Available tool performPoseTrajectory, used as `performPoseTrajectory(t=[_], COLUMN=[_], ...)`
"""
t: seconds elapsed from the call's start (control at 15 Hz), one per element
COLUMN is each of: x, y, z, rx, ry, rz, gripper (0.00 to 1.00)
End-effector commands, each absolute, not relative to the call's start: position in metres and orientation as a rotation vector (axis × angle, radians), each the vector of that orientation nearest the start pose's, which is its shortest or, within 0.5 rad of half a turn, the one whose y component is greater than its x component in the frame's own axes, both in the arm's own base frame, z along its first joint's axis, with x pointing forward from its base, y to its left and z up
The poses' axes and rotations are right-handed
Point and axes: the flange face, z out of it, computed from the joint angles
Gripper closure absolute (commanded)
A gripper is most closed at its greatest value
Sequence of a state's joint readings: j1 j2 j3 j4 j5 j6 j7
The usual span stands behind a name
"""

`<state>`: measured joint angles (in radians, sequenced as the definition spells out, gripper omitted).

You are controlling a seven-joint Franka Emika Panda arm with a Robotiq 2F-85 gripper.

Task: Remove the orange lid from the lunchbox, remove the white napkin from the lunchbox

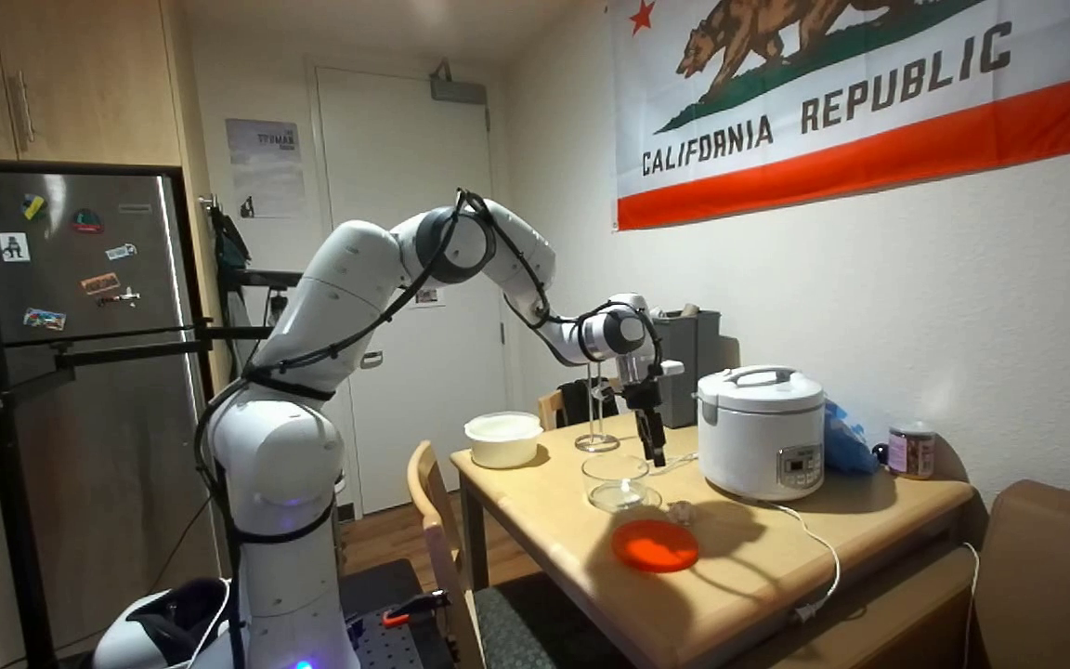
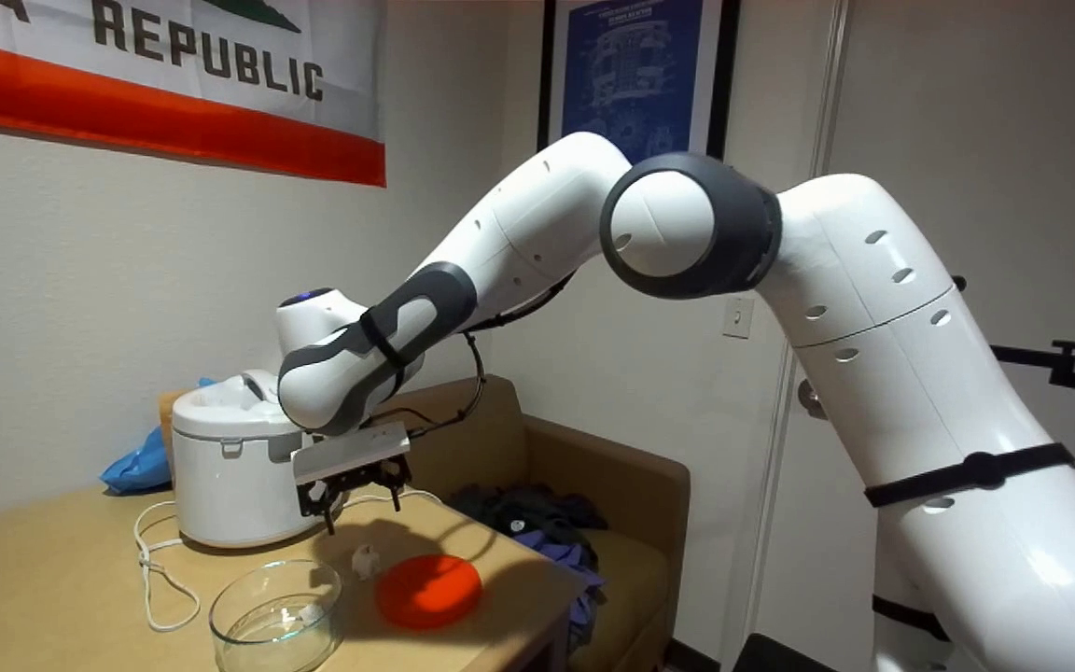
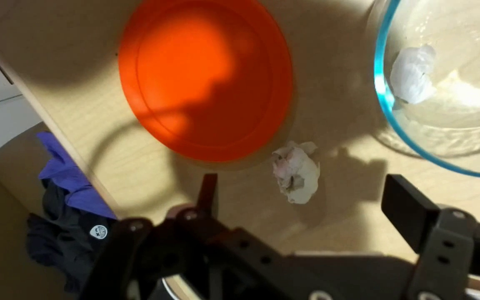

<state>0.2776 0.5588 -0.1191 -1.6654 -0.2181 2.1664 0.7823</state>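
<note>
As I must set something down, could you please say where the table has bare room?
Bare patches lie between the white bowl and the glass lunchbox, and between the orange lid and the nearest table corner. It is crowded among lid, lunchbox and rice cooker, where a crumpled scrap lies and the open gripper hangs.

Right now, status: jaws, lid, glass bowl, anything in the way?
Jaws open, empty. Orange lid off, flat on table. White scrap, likely the napkin, inside glass bowl. Pale wad on table near lid, possibly in the way.

Wht rounded arm [image 1: 349,274] w/ dk-grey elbow ring [image 2: 750,229], blk cable [image 1: 386,317], blk straps [image 2: 981,469], blk blocky fingers [image 3: 410,212].
</note>
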Motion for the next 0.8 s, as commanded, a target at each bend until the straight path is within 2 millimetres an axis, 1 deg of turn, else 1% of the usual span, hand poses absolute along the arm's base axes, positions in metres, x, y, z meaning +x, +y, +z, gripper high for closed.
performPoseTrajectory(t=[0.0, 0.2, 0.33, 0.6, 0.67, 0.73], x=[0.623, 0.596, 0.579, 0.555, 0.575, 0.57], y=[0.12, 0.127, 0.131, 0.143, 0.143, 0.145], z=[0.318, 0.338, 0.348, 0.357, 0.35, 0.352], rx=[-3.294, -3.3, -3.291, -3.274, -3.287, -3.287], ry=[0.816, 0.82, 0.808, 0.754, 0.738, 0.727], rz=[-0.155, -0.167, -0.171, -0.147, -0.155, -0.152], gripper=[0.0, 0.0, 0.0, 0.0, 0.0, 0.0])
